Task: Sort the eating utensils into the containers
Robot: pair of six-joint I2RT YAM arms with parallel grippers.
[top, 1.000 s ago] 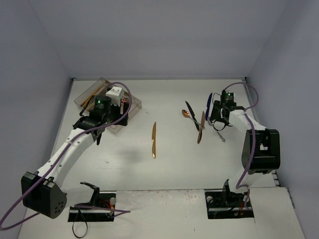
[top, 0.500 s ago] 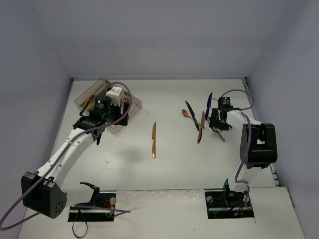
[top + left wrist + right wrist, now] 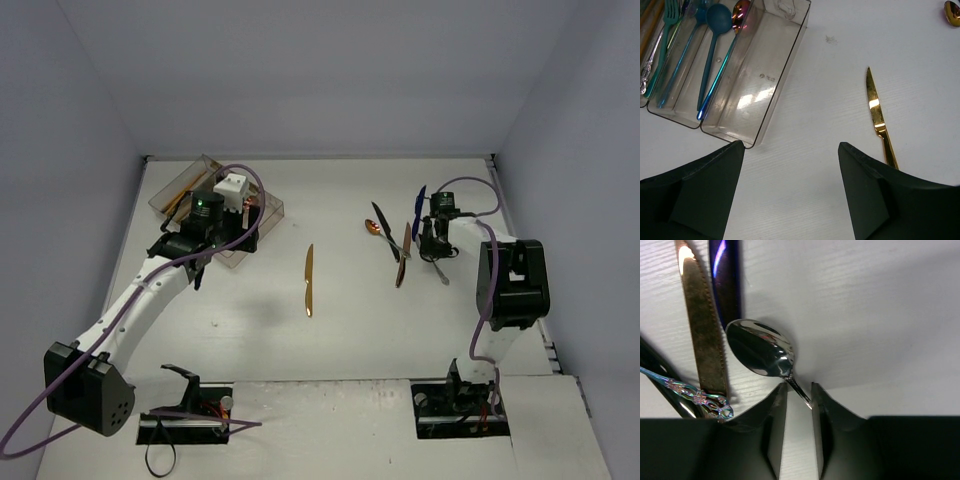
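Observation:
My right gripper (image 3: 797, 387) (image 3: 432, 246) is low over the table, its jaws drawn to a narrow gap around the thin neck of a silver spoon (image 3: 760, 352). The neck touches the right finger only. Beside the spoon lie a copper knife (image 3: 702, 340) (image 3: 403, 258), a dark blue utensil (image 3: 725, 280) (image 3: 419, 210) and an iridescent handle (image 3: 700, 397). My left gripper (image 3: 790, 145) is open and holds nothing, beside the clear tray (image 3: 785, 65) (image 3: 170, 195). In the tray lie a teal spoon (image 3: 715, 30) and other utensils. A gold knife (image 3: 877, 115) (image 3: 309, 282) lies mid-table.
A black utensil (image 3: 385, 232) and a copper spoon (image 3: 371, 227) (image 3: 952, 12) lie left of the right gripper. Walls close in the table at the back and on both sides. Both arm bases stand at the near edge.
My right arm has shifted a little left and down over the silver spoon, and its jaws have narrowed around the spoon's neck. The left arm has not moved.

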